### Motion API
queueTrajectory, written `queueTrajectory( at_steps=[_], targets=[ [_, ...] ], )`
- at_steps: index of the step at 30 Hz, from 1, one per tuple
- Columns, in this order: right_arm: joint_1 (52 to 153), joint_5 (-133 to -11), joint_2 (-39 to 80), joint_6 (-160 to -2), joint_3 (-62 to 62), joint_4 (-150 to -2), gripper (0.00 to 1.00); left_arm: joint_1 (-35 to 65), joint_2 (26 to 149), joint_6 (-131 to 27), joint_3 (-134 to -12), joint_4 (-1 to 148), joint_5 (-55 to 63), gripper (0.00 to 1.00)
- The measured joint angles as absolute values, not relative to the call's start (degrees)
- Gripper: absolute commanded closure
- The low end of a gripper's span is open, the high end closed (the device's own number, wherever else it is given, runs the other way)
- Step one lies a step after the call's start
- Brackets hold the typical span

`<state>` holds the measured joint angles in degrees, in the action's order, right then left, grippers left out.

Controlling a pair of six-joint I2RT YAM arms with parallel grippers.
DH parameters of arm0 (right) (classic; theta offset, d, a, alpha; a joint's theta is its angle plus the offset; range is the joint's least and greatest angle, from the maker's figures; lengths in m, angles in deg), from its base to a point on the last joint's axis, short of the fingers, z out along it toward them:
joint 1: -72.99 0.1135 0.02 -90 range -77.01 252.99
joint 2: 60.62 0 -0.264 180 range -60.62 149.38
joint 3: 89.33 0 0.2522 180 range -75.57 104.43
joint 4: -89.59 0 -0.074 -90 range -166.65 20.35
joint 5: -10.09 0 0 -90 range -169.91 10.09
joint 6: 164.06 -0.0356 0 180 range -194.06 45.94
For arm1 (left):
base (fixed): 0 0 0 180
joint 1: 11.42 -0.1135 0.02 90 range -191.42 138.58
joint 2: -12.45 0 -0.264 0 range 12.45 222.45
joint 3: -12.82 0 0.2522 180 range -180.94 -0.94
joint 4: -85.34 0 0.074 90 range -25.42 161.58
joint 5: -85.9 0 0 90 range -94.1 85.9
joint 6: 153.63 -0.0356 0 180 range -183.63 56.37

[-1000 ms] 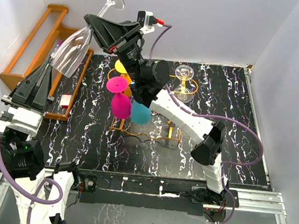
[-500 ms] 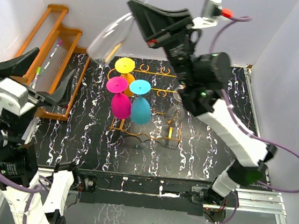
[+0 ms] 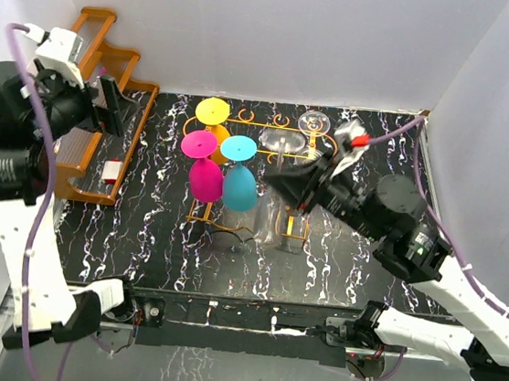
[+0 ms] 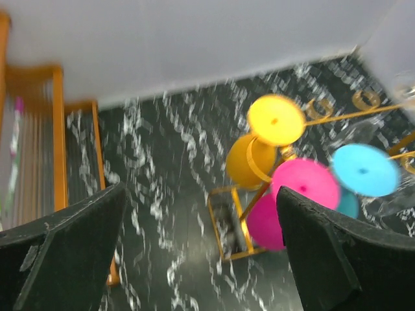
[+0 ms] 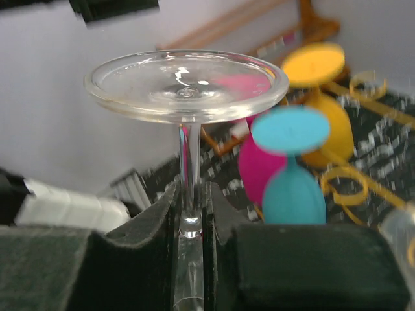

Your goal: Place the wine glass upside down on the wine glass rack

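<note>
- Wine glass rack (image 3: 255,120), ahead and right of my claw: thin gold wire with open loops. I judge the stem should slide sideways into a free loop, clear of the coloured glasses (image 5: 292,194).
- Wine glass (image 5: 187,78): clear, smooth, foot uppermost above my pads.
- Right claw (image 5: 190,194): pinching the slim, slippery stem.

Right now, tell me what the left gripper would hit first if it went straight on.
Probably the bare table just left of the wine glass rack; the left gripper has nothing nearer in line, though depth is unclear.
</note>
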<state>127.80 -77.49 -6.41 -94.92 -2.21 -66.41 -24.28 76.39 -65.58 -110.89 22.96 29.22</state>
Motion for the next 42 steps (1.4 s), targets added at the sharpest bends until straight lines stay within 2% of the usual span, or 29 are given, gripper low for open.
queueTrajectory(
  at_steps=[4,9,18,24,30,42],
  targets=[
    [128.02,-76.90,-11.81,-94.26,-13.27,-60.05,0.92,-24.34,78.53,-67.70,-105.71,17.89,25.14,0.03],
    [128.02,-77.10,-16.33,-93.50,-20.09,-59.66,0.92,-25.04,75.76,-68.21,-101.23,15.79,23.30,0.03],
    [128.12,-73.21,-23.11,-88.67,-32.46,-72.01,0.92,-26.33,73.13,-69.26,-101.23,15.83,22.25,0.03],
    [128.10,-77.29,-22.08,-84.56,-35.82,-81.32,0.92,-26.97,74.73,-68.95,-101.21,15.83,22.21,0.03],
    [128.12,-81.29,-15.83,-82.46,-35.82,-88.16,0.92,-27.73,76.13,-68.56,-100.99,15.92,22.14,0.03],
    [128.89,-91.72,-8.42,-82.31,-35.26,-90.32,0.92,-27.97,76.17,-68.43,-100.62,16.14,20.83,0.03]
  ],
)
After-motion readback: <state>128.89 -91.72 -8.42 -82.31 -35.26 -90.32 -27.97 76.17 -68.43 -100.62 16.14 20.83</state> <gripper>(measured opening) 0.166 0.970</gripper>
